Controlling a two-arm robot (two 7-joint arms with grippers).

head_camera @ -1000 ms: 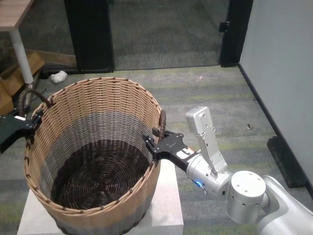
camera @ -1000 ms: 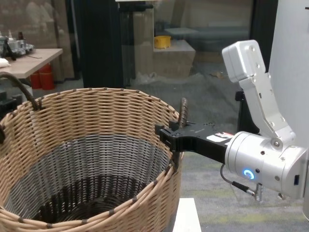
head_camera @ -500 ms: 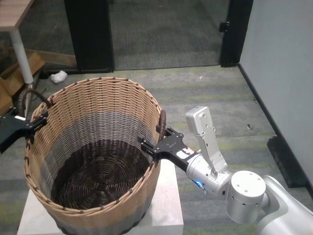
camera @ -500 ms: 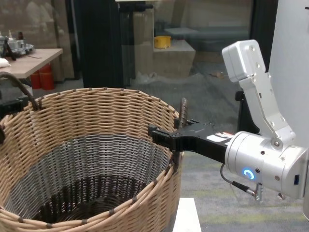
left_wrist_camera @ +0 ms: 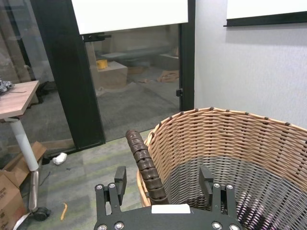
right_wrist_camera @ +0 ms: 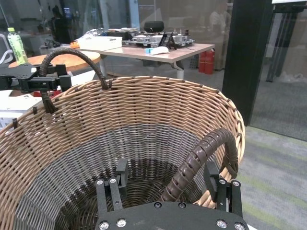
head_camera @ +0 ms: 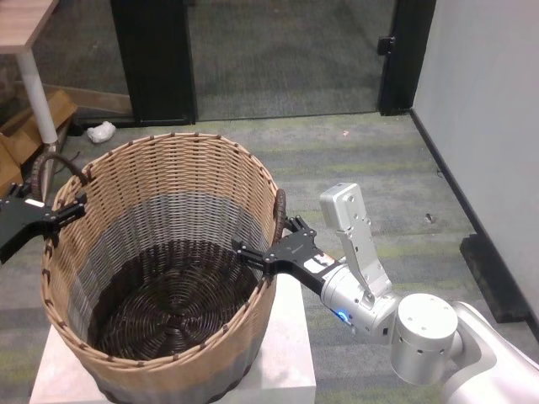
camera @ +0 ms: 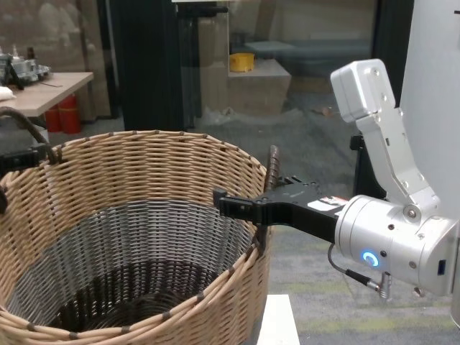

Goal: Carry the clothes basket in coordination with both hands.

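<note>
The basket (head_camera: 160, 269) sits on a white bench (head_camera: 290, 353) in front of me. My right gripper (head_camera: 268, 244) has its fingers spread open astride the right handle (head_camera: 279, 212). My left gripper (head_camera: 61, 209) is likewise open around the left handle (head_camera: 46, 164), not clamping it.

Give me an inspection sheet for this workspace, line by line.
Surface: white pedestal under the basket.
Job's things: clothes basket upright, nothing seen inside; one loop handle on each side.
Clutter: cardboard boxes and a white scrap on the floor behind.
Grippers: left claw open, straddling the left handle; right claw open, straddling the right handle.
Cables: short lead under the right wrist.
Surroundings: carpet, dark door frames, table at left rear.
</note>
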